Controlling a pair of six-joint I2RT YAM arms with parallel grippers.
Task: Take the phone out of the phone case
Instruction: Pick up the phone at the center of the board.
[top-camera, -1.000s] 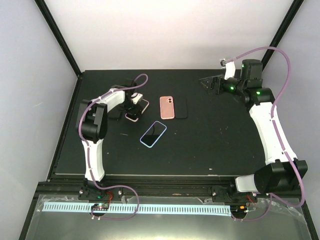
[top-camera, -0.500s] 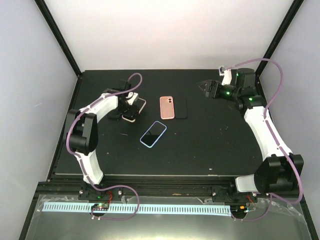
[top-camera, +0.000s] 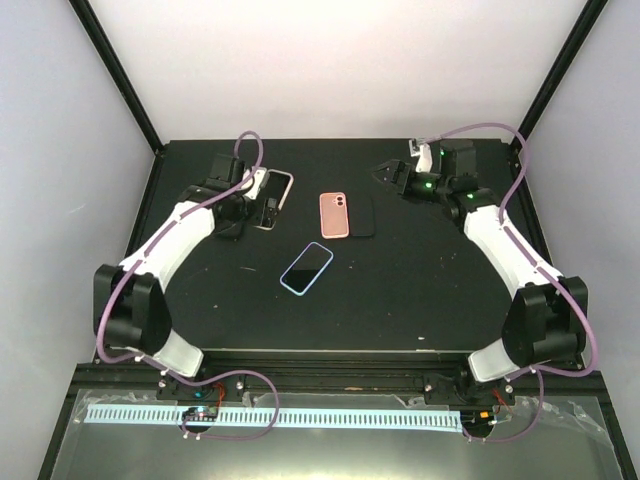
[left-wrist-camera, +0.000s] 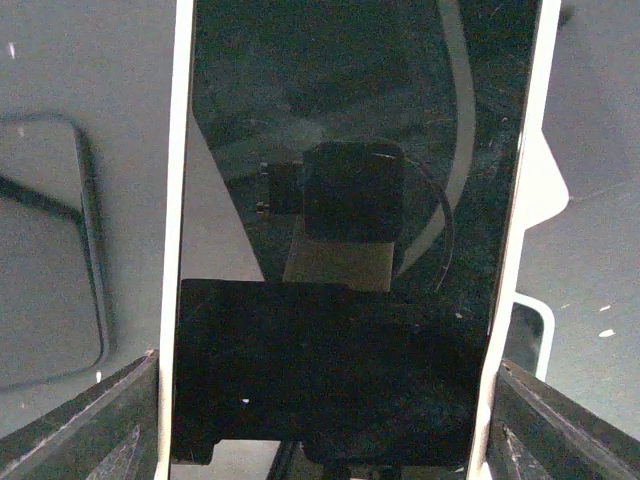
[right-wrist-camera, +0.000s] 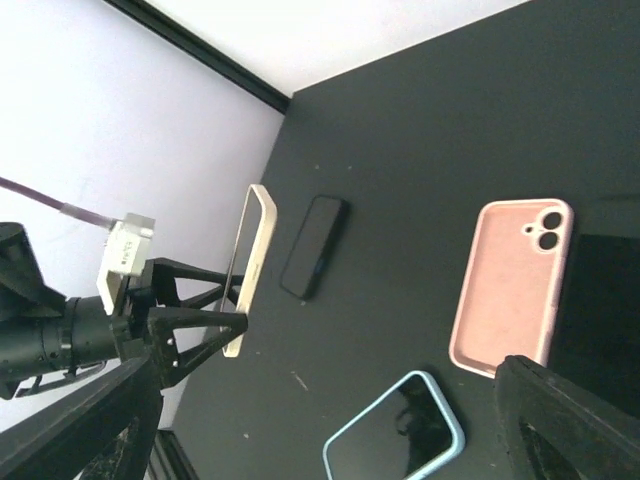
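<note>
— One phone is up off the bench (top-camera: 430, 290): the cream-cased phone (top-camera: 274, 186), at the far left. The left hand (left-wrist-camera: 325, 400) pinches it across its long edges, with the screen turned toward that wrist.

— And the right hand (top-camera: 383, 176)?

— Spread wide and holding nothing. It hangs over the far middle of the bench, well apart from that phone. The case is on all round, so I'd say no peeling has begun.

— So what worries you?

— The grip. The fingers (left-wrist-camera: 100, 430) bear on the case's own sides, so they squeeze the case onto the phone. If the other hand pushes from the back, the phone may not pop free. The whole thing could pivot or slide out of the pinch.

— And fall?

— Onto the bench, likely near the black phone (right-wrist-camera: 313, 247) lying flat over there. A glass face landing corner-first is no joke.

— Is anything in the right hand's way?

— The empty pink case (top-camera: 335, 214) lies open side up with a black slab (top-camera: 364, 215) just beside it. The blue-cased phone (top-camera: 306, 268) lies screen up, nearer us. A low sweep could nudge any of them. The right hand also has to catch only a corner lip of the cream case. If it hooks too much, it drags phone and case together out of the left hand.
</note>
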